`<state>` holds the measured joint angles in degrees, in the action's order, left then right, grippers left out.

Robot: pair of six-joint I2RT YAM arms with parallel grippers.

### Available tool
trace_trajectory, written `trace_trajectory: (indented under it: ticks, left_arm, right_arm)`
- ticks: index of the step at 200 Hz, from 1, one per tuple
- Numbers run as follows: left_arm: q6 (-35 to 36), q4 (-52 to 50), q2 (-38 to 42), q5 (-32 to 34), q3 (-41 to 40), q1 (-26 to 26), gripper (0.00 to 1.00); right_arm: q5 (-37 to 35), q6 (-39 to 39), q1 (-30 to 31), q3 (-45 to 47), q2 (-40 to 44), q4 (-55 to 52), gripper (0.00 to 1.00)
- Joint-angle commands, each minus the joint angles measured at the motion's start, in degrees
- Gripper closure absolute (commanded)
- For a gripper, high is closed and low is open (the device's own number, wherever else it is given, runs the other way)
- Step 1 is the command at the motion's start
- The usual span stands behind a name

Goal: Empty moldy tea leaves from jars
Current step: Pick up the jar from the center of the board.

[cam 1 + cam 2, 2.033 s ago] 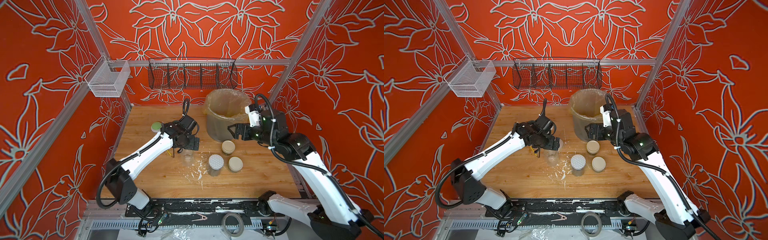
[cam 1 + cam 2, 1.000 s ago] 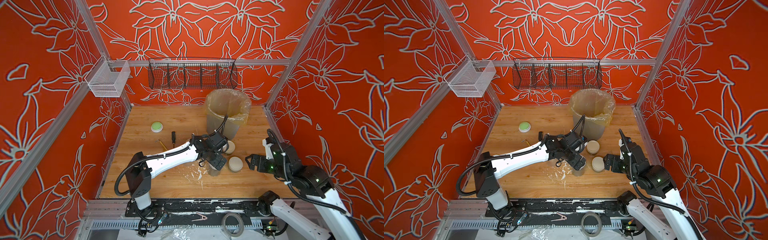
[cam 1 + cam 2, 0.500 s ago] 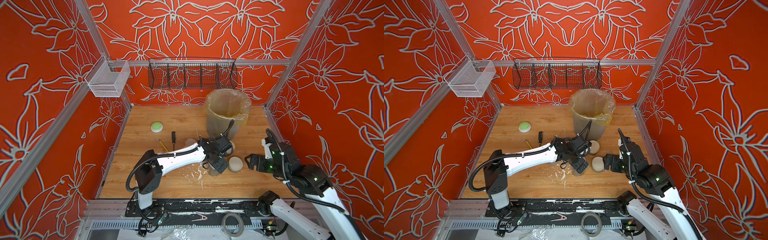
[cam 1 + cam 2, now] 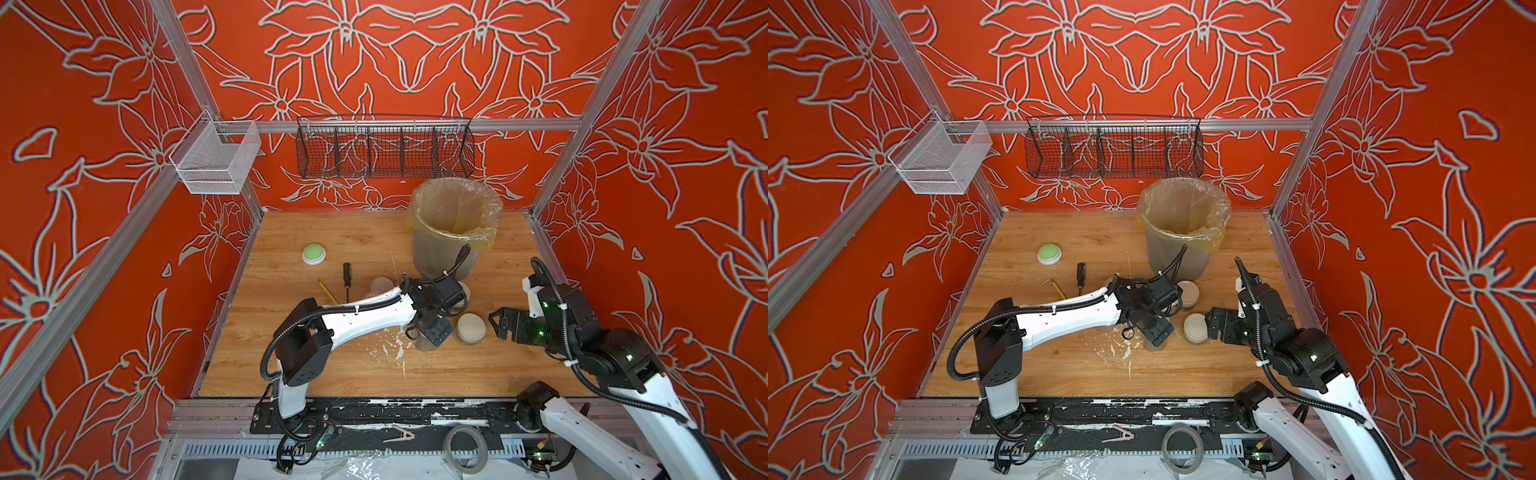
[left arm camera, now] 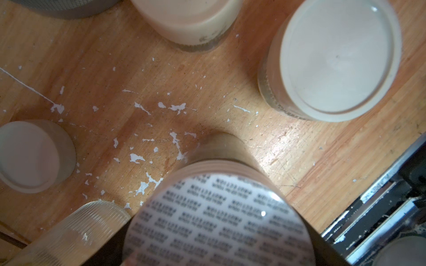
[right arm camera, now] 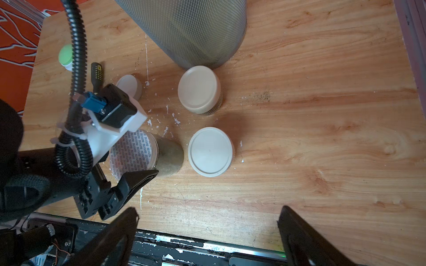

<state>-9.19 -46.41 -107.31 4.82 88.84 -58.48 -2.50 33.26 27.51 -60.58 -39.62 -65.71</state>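
The left gripper [image 4: 431, 332] clamps the dotted jar [image 6: 133, 152] at centre table, left of the cream jar [image 6: 209, 152]. The leaves [image 6: 170, 156] are inside. The right gripper [image 6: 207, 230] is open. Confirm a centred hold, then lift upright.

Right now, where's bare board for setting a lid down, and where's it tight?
Free: the board between bin and right wall; the front strip between the two arms; the back-left corner behind the green button. Crowded: the jars before the bin, left gripper with jaws on the dotted-lid jar.
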Motion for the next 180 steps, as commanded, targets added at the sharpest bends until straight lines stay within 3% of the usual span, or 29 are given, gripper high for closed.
trace_trajectory:
  ticks: [1, 40, 81, 143, 180]
  left_arm:
    - [-0.6, -0.9, 2.3, -0.7, 1.2, -0.1, 0.21]
    - [-1.5, -0.8, 7.8, -3.2, 1.8, 1.0, 0.23]
    - [-3.0, -0.6, 15.9, -9.3, 1.3, 5.4, 0.28]
    - [-5.0, 0.9, 25.1, -22.3, 2.3, 13.4, 0.38]
    - [-5.1, 0.3, 26.7, -24.3, 3.6, 14.2, 0.42]
  right_arm:
    - [-0.8, -0.2, 0.3, -0.3, 0.5, 0.8, 0.03]
    - [1.3, -4.5, 0.4, 2.8, 4.8, 12.1, 0.03]
    - [6.5, -15.0, 0.4, 10.6, 10.9, 29.9, 0.03]
    - [25.7, -34.0, 0.4, 26.8, 14.3, 63.3, 0.03]
    - [34.8, -45.1, 0.4, 31.4, 11.8, 72.5, 0.02]
